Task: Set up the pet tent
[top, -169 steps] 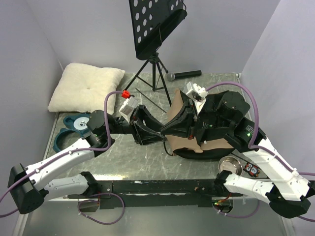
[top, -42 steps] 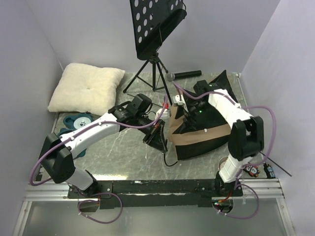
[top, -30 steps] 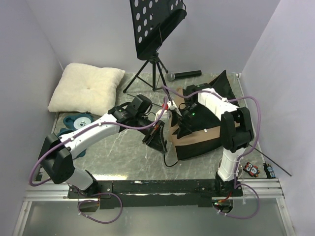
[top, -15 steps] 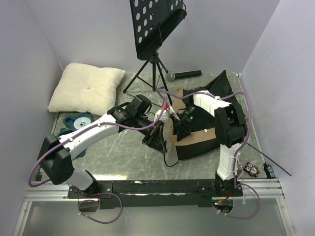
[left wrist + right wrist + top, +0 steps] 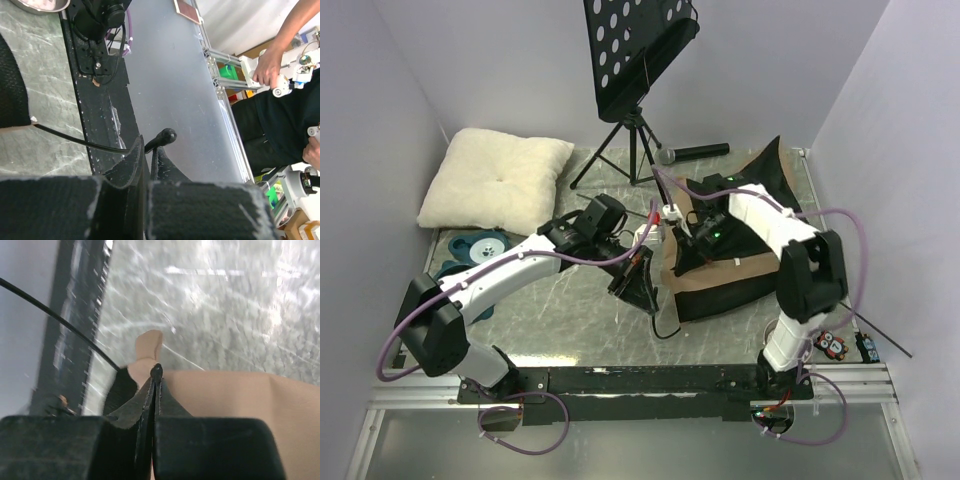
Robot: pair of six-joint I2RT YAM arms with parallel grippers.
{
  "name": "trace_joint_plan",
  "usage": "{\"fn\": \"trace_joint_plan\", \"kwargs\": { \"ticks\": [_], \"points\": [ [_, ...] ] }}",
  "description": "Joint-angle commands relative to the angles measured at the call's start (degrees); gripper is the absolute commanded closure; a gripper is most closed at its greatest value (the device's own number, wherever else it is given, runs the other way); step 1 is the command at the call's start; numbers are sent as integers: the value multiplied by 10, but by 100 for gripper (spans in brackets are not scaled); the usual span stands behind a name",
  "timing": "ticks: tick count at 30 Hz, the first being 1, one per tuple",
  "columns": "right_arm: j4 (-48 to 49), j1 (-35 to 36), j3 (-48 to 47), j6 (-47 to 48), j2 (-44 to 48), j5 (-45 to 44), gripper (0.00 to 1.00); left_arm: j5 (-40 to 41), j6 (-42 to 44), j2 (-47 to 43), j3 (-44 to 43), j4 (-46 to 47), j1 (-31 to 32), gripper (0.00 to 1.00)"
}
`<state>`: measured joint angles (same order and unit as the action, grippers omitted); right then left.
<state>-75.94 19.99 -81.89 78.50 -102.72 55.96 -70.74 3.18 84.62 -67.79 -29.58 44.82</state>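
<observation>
We could see left end effector grip the knobbed end of the pet tent's black cord: left end effector (image 5: 148,150) and right end effector (image 5: 156,372), both pressed together, sat at the pet tent's (image 5: 730,280) edge.

Pet tent (image 5: 730,285): one. Cream pillow (image 5: 495,180): one. Music stand (image 5: 635,50): one. Microphone (image 5: 695,152): one. Robot arms: two, left arm (image 5: 500,272) and right arm (image 5: 772,215). Table (image 5: 570,320): one. Blue round item (image 5: 470,248), partly hidden: count unclear.

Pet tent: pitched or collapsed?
Collapsed, mostly. The pet tent lies as a low folded heap, tan fabric flat on top, only one black corner sticking up.
</observation>
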Motion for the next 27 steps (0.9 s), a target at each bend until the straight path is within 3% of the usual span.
{"fn": "trace_joint_plan", "kwargs": {
  "ticks": [1,6,15,21,27],
  "points": [
    [17,0,11,-67,86,121,100,62,-54,5,21,9,-4,99],
    [70,0,29,-169,154,167,100,51,-70,23,6,8,-14,99],
    [318,1,133,-433,295,194,100,39,-97,27,-20,35,-33,99],
    [324,3,141,-473,336,185,100,83,-100,-18,-114,30,-60,99],
    [550,4,152,-690,378,188,100,83,-100,-10,-122,19,-59,99]
  ]
}}
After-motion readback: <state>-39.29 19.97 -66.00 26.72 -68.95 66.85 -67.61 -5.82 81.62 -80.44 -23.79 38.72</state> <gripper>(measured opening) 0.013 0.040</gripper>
